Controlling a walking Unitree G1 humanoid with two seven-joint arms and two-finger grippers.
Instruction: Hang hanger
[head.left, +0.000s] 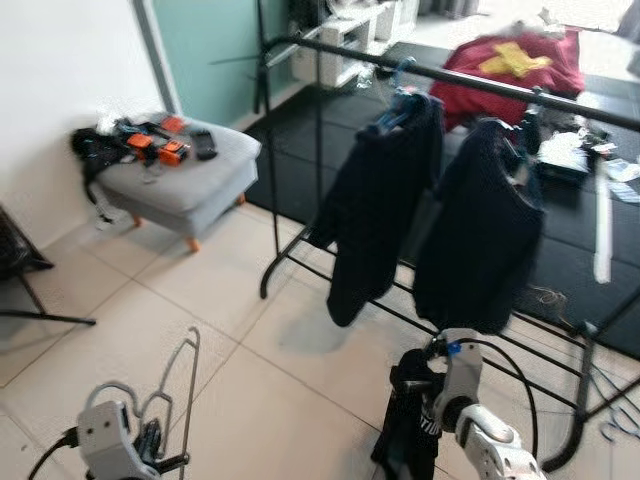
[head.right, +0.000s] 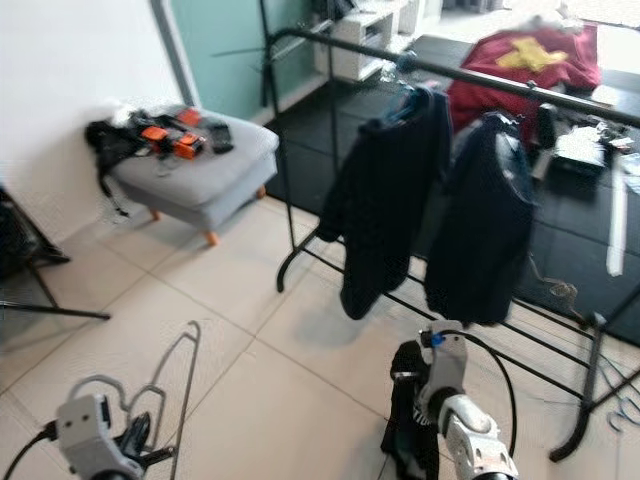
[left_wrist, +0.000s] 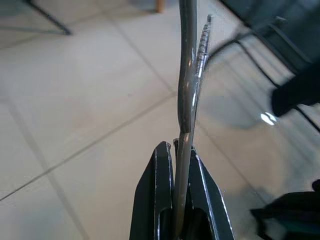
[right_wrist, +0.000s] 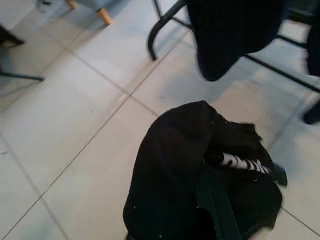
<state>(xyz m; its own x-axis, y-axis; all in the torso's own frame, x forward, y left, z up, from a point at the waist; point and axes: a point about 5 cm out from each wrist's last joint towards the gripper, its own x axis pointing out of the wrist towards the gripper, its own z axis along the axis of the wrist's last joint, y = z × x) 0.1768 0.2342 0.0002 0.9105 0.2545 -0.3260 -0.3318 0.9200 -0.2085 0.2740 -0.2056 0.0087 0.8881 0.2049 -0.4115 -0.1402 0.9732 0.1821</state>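
Observation:
A grey wire hanger (head.left: 186, 380) stands upright at the lower left, pinched by its lower part in my left gripper (head.left: 158, 442). In the left wrist view the black fingers (left_wrist: 161, 170) are shut on the hanger's wire (left_wrist: 186, 100). At the lower right, my right gripper (head.left: 420, 395) is shut on a bunched black garment (head.left: 408, 425) with a white-striped band (right_wrist: 242, 162); the cloth drapes over the fingers. Ahead stands a black clothes rack (head.left: 450, 72) with two dark garments (head.left: 385, 200) (head.left: 485, 230) hanging from its rail.
A grey ottoman (head.left: 190, 180) with orange-and-black items stands at the left by the white wall. Black stand legs (head.left: 40, 315) lie at the far left. Behind the rack is a dark mat (head.left: 290, 150) with a red garment (head.left: 510, 60). Loose hangers (head.left: 615, 420) lie by the rack's right foot.

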